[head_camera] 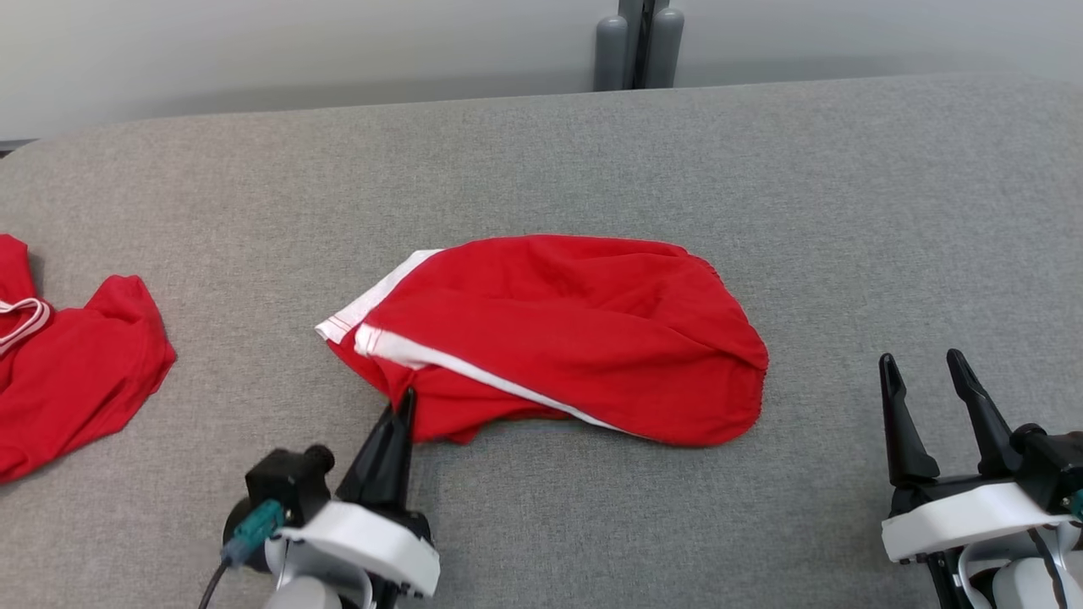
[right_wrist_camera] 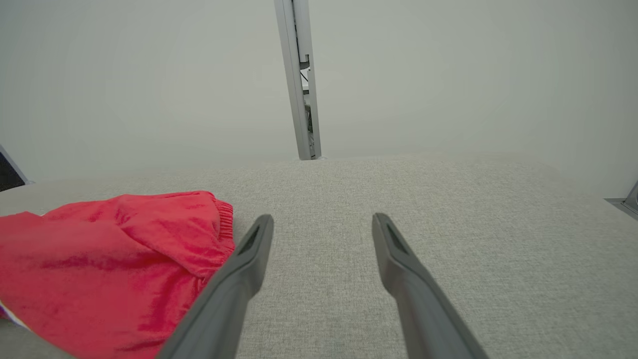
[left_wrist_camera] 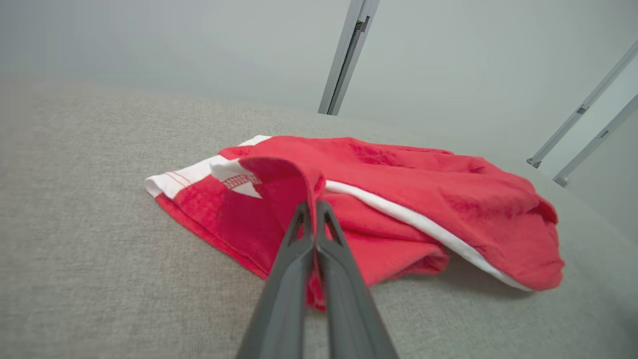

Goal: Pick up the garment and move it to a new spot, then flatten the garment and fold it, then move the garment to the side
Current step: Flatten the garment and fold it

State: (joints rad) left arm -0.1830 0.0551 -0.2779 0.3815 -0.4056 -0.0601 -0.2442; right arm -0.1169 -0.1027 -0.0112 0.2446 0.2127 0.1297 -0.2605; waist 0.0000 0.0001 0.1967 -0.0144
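Red garment (head_camera: 575, 330) lies crumpled in middle of grey table (head_camera: 804, 186). At its near edge left gripper (head_camera: 404, 404) pinches fold of cloth. To side, right gripper (head_camera: 926, 362) spread, empty. Move fold quickly, then let go; watch that cloth does not slip.

The garment (head_camera: 558, 330) is soft red cloth, matt and creased, edged with a white band (head_camera: 372, 302) that shows red stitching. The grey surface (head_camera: 761, 169) beneath is a woven fabric, matt, with a fine, slightly rough weave. A second red piece (head_camera: 76, 372) looks like the same cloth. The left gripper (head_camera: 407, 399) and right gripper (head_camera: 922, 359) have dark matt fingers (right_wrist_camera: 413, 289), probably plastic, on smooth white shells (head_camera: 956, 512) with a faint sheen. The post (right_wrist_camera: 299, 80) looks like dull grey metal, though it is blurred.
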